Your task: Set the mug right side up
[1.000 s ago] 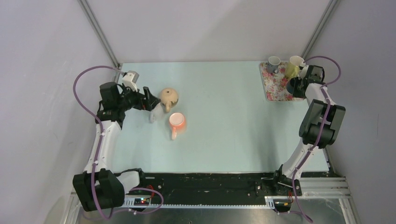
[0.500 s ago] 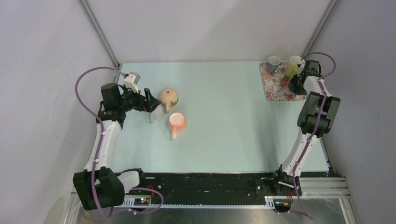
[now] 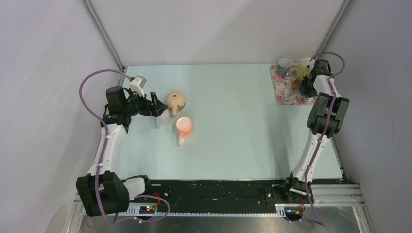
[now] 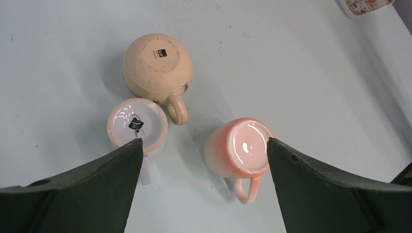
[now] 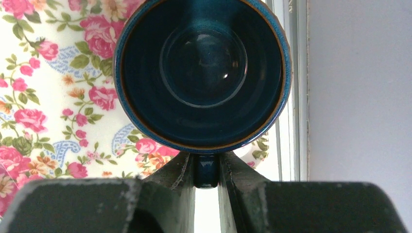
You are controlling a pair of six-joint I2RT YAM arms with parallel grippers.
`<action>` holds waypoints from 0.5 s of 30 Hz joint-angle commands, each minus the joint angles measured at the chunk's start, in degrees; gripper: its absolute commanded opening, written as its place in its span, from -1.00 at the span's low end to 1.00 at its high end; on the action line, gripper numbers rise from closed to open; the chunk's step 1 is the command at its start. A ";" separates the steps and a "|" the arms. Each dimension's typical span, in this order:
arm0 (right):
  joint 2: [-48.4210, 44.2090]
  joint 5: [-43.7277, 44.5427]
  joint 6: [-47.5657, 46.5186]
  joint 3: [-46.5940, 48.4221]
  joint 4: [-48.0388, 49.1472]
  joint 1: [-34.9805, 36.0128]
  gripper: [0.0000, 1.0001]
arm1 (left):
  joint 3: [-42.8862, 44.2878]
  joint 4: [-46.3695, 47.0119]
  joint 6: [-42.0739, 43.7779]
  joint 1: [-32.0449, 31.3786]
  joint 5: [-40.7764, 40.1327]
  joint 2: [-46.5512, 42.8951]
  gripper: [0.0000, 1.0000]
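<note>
Dark-blue glaze fills the right wrist view. The blue mug [image 5: 201, 73] is mouth up and empty, camera looking straight down into it. It's over the floral tray [image 5: 48, 97] at the far right corner of the desk [image 3: 233, 121], hard against the tray's right rim. Can't tell if it's resting on the tray or just above it. The right tool [image 5: 206, 167] is clamped on its handle [image 5: 206, 175], one finger on each side.

Change over the last second: the right arm has reached further toward the desk's far edge. Its tool is still over the tray's near right end. Same grip throughout. The left arm hasn't budged. My read is that the flip is done for this mug and this is the set-down leg. Next comes release, then a clean pull-back so the handle isn't dragged.

Also on the tray, at its far end: a grey mug [image 3: 285, 64] and a pale yellow mug [image 3: 303, 70]. Both look mouth up, nothing visible inside.

The left tool [image 4: 204, 141] is spread wide, holding nothing. It hovers over three mugs near the desk's left edge, all bottoms up: the beige mug [image 4: 155, 65], white mug [image 4: 137, 124] and orange mug [image 4: 238, 145]. Those look like the remaining work.
</note>
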 commanded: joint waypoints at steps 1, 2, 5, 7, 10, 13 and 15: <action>1.22 1.43 -0.64 5.48 0.74 0.70 -1.00 | -0.24 0.64 1.63 0.42 1.21 0.32 0.99; 1.44 1.57 -0.73 6.16 0.60 0.72 -1.00 | -0.22 0.73 1.63 0.41 1.28 0.46 0.99; 2.87 1.85 -0.85 8.25 -0.35 0.84 -1.00 | -0.20 0.66 1.57 0.43 1.21 0.68 0.99; 3.85 1.91 -0.85 9.47 -0.81 0.92 -1.00 | -0.21 0.69 1.59 0.40 1.16 0.77 0.99; 4.88 2.09 -0.92 10.85 -1.28 0.93 -1.00 | -0.24 0.64 1.55 0.41 1.14 0.81 0.99; 6.08 2.16 -1.07 12.19 -1.66 1.01 -1.00 | -0.21 0.67 1.57 0.46 1.04 0.88 0.99; 6.66 2.22 -1.07 12.88 -1.85 1.02 -1.00 | -0.16 0.62 1.59 0.42 1.00 0.91 0.99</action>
